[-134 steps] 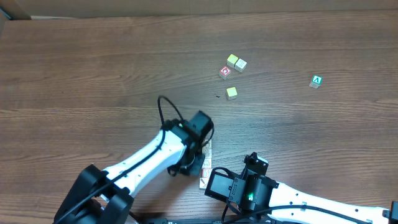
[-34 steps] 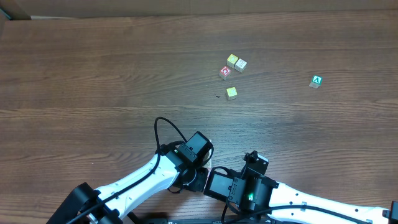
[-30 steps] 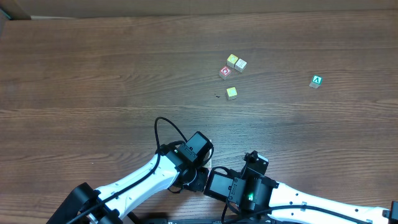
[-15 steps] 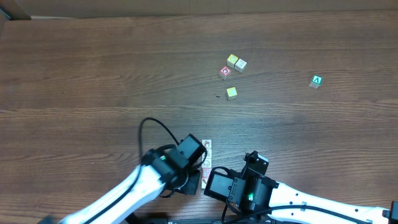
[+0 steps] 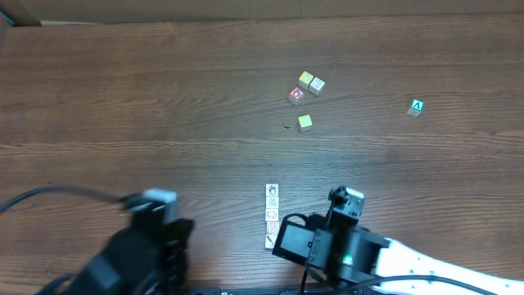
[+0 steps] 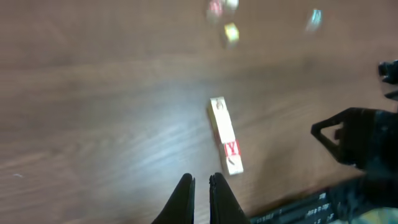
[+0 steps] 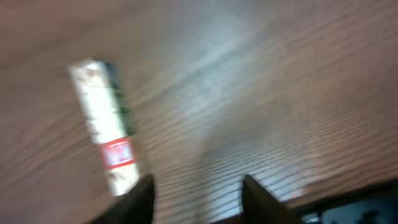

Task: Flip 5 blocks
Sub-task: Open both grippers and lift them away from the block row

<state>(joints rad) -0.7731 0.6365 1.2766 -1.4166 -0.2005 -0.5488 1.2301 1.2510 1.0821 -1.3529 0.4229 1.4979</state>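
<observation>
**A:** Where does the overhead camera sit?

**B:** High above the table [image 5: 123, 82], looking straight down. It is far off, so the row of blocks [image 5: 271, 215] shows small toward 6 o'clock and the loose cubes [image 5: 304, 90] toward 1 o'clock.

**A:** And the left wrist view?

**B:** Lower, tilted forward across the wood, with the left gripper [image 6: 200, 182] at 6 o'clock of its frame. It shares the row with the overhead, those cubes blurred at 12 o'clock, and the right arm [image 6: 360, 143] at 3 o'clock.

**A:** The right wrist?

**B:** Nearest of all and blurred, looking down close on the table. The right gripper [image 7: 198, 180] is at 6 o'clock, the same row at 9 o'clock.
</observation>
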